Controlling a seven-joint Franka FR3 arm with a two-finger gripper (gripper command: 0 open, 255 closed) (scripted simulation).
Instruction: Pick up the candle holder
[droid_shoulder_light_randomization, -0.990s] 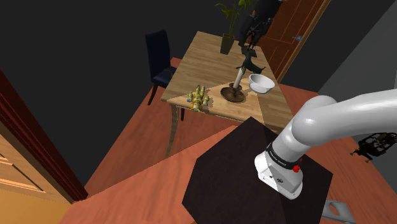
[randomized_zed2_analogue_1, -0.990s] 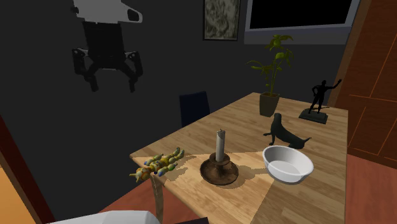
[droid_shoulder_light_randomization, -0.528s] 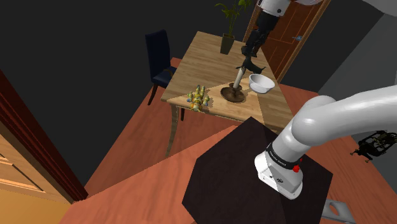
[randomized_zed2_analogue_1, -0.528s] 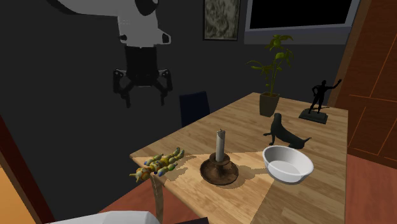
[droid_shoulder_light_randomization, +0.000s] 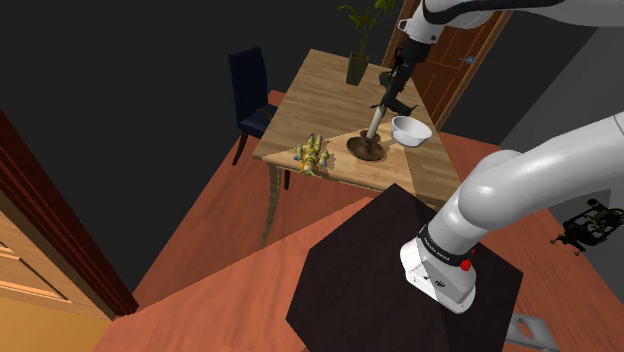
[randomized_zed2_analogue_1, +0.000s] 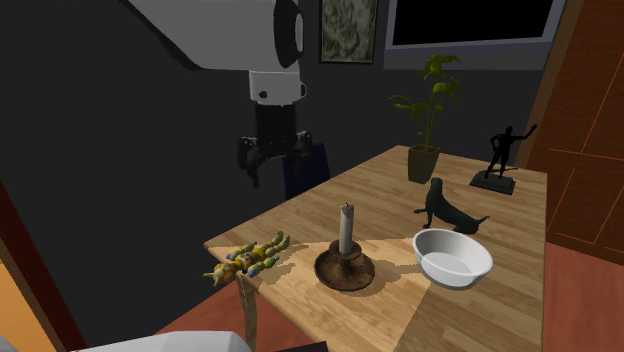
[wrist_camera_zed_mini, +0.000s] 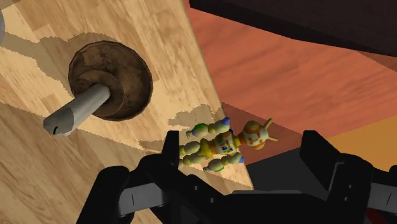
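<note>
Candle holder (randomized_zed2_analogue_1: 344, 266) stands untouched on the bench (randomized_zed2_analogue_1: 390, 190) near its front edge, between a beaded toy (randomized_zed2_analogue_1: 250, 258) and a white bowl (randomized_zed2_analogue_1: 453, 258). Approach, grasp and lift all remain. The fingers (wrist_camera_zed_mini: 321, 159) are spread, empty, hovering aloft. In the second exterior view the holder lies at their five o'clock, well apart.
</note>
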